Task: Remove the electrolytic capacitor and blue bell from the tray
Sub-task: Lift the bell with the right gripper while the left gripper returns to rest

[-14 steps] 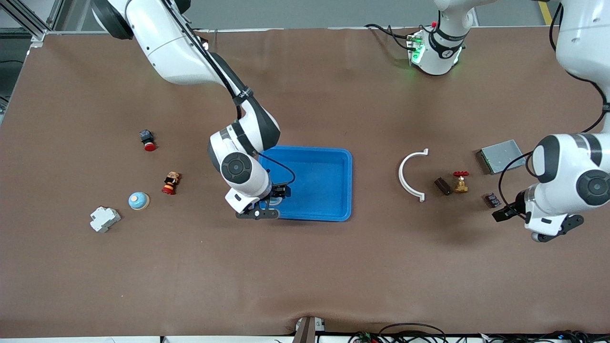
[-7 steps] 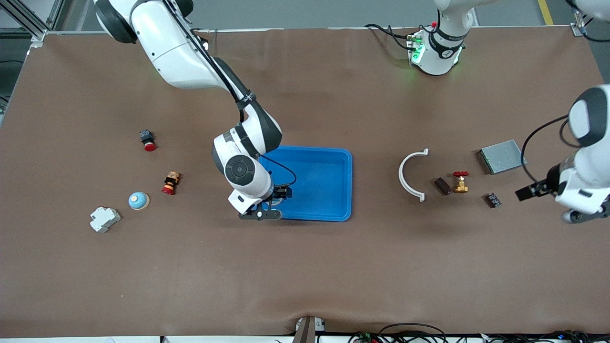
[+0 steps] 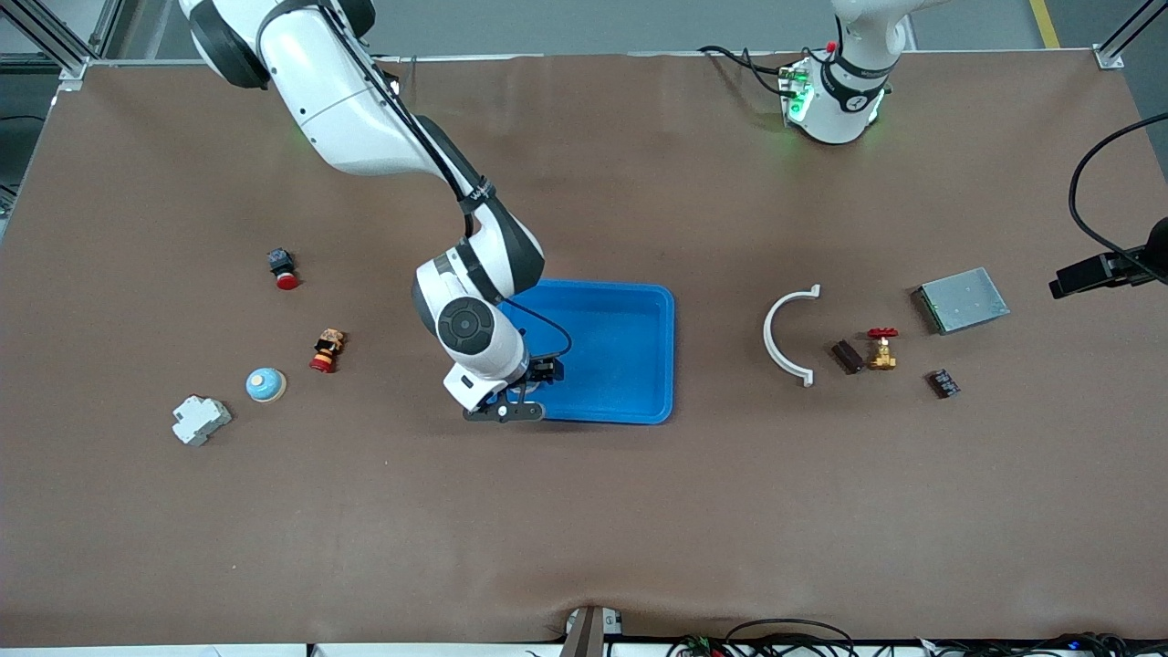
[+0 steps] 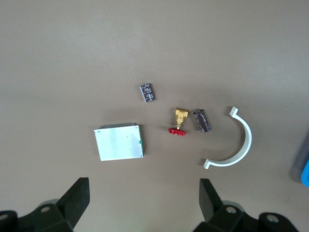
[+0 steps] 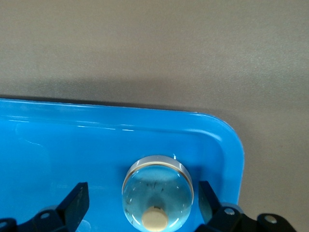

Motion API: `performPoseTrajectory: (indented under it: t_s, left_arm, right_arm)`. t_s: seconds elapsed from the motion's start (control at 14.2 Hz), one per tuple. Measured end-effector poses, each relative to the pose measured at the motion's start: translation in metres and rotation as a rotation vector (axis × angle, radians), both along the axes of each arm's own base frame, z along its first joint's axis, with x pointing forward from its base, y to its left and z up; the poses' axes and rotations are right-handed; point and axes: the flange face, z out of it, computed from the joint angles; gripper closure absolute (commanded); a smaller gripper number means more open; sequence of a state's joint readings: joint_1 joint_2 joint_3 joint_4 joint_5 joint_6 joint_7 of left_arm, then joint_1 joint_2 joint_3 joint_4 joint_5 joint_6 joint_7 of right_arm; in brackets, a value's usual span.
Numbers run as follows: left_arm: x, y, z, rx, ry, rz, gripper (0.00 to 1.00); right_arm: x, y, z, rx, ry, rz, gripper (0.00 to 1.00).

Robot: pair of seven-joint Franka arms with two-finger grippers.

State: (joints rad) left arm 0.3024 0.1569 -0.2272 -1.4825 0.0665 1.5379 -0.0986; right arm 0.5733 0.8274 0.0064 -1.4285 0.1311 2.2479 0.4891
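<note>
Brown matting (image 3: pixel 584 511) covers the whole table. Near its middle sits a shallow blue plastic tray (image 3: pixel 639 315), and the right gripper (image 5: pixel 144 205) hangs low over the tray's corner nearest the front camera, at the right arm's end, fingers (image 5: pixel 77 203) spread wide and not touching the round blue bell with a cream button (image 5: pixel 158 192) resting in that corner between them. Toward the left arm's end, the left gripper (image 4: pixel 144 203) is up high, jaws wide and empty, over a flat grey metal box (image 3: pixel 964 300). The dark cylindrical capacitor (image 3: pixel 847 356) lies on the mat between a white plastic half-ring (image 3: pixel 785 338) and a small brass valve with a red handle (image 3: pixel 881 347).
</note>
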Motion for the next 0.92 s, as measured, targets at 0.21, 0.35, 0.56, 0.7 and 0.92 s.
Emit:
performPoseTrajectory:
  t_s: [0.21,0.35,0.56,0.7,0.92]
  left_arm:
    - [-0.002,-0.011,0.011,0.002,-0.015,-0.005,0.00]
    - [-0.010,-0.017,0.029,0.009,-0.040,-0.011,0.00]
    - [-0.027,-0.033,0.054,0.021,-0.050,-0.030,0.00]
    - [-0.036,-0.048,0.059,0.027,-0.037,-0.053,0.00]
    - [-0.050,-0.054,0.067,-0.009,-0.043,-0.046,0.00]
  right_arm:
    - [0.000,-0.001,-0.004,-0.003,0.004,0.000,0.00]
    - [0.000,-0.001,-0.005,-0.008,0.002,0.004,0.00]
    - [0.000,-0.002,-0.008,-0.017,0.001,0.011,0.00]
    - [-0.001,-0.002,-0.010,-0.018,0.002,0.011,0.00]
    - [-0.001,-0.002,-0.011,-0.018,0.002,0.012,0.00]
